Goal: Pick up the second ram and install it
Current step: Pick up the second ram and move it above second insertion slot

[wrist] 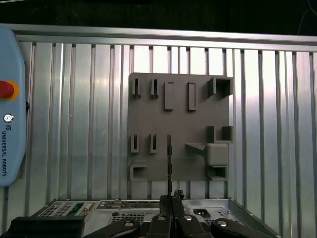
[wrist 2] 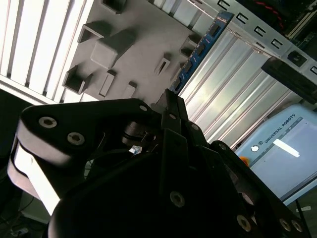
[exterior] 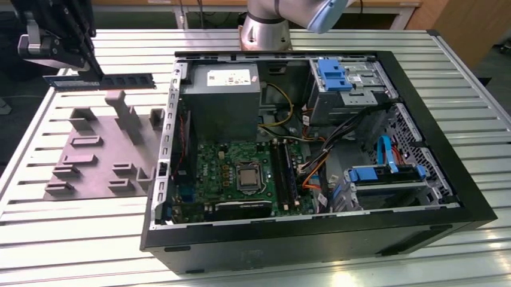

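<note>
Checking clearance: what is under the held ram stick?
The grey holder lies under the second ram, held by the gripper; the strip directly beneath the stick is covered.

The arm [exterior: 265,30] is showing a silver-grey round tube with a pale blue cap [exterior: 327,13]; the black gripper [wrist 2: 170,99] is carrying round silver screws [wrist 2: 48,121].

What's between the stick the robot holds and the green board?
In the exterior view, the case's side wall stands between the second ram and the motherboard.
</note>
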### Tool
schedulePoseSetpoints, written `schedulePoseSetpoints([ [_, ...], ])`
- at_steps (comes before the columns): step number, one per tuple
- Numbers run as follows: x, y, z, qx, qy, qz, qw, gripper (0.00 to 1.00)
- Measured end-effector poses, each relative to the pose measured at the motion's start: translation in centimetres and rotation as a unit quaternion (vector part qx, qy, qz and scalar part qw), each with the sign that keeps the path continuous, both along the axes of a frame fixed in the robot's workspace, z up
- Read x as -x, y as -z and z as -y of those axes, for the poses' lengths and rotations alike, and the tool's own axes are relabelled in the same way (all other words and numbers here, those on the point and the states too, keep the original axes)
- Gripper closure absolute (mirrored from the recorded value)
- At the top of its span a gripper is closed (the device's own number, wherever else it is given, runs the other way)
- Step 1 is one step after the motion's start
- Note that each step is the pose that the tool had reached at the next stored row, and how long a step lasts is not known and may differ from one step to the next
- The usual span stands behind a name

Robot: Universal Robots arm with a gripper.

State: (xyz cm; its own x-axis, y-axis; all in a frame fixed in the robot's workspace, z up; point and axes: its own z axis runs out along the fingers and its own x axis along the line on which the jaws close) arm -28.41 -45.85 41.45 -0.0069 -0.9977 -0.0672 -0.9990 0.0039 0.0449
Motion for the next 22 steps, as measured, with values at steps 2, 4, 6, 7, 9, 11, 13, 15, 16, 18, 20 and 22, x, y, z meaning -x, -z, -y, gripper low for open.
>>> schedulePoseSetpoints([
  [2, -0.26, 0.0, 0.0, 0.0, 0.0, 0.0, 1.0, 0.88],
  [4, -0.51, 0.0, 0.0, 0.0, 0.0, 0.0, 1.0, 0.88],
  [6, -0.74, 0.0, 0.0, 0.0, 0.0, 0.0, 1.0, 0.88],
  [7, -0.85, 0.0, 0.0, 0.0, 0.0, 0.0, 1.0, 0.88],
  [9, -1.14, 0.0, 0.0, 0.0, 0.0, 0.0, 1.0, 0.88],
  [11, -1.43, 0.0, 0.0, 0.0, 0.0, 0.0, 1.0, 0.88],
  [13, -1.72, 0.0, 0.0, 0.0, 0.0, 0.0, 1.0, 0.88],
  [15, -2.02, 0.0, 0.0, 0.0, 0.0, 0.0, 1.0, 0.88],
  [16, -2.16, 0.0, 0.0, 0.0, 0.0, 0.0, 1.0, 0.88],
  [18, -2.44, 0.0, 0.0, 0.0, 0.0, 0.0, 1.0, 0.88],
  [20, -2.71, 0.0, 0.0, 0.0, 0.0, 0.0, 1.0, 0.88],
  [22, -3.01, 0.0, 0.0, 0.0, 0.0, 0.0, 1.0, 0.88],
])
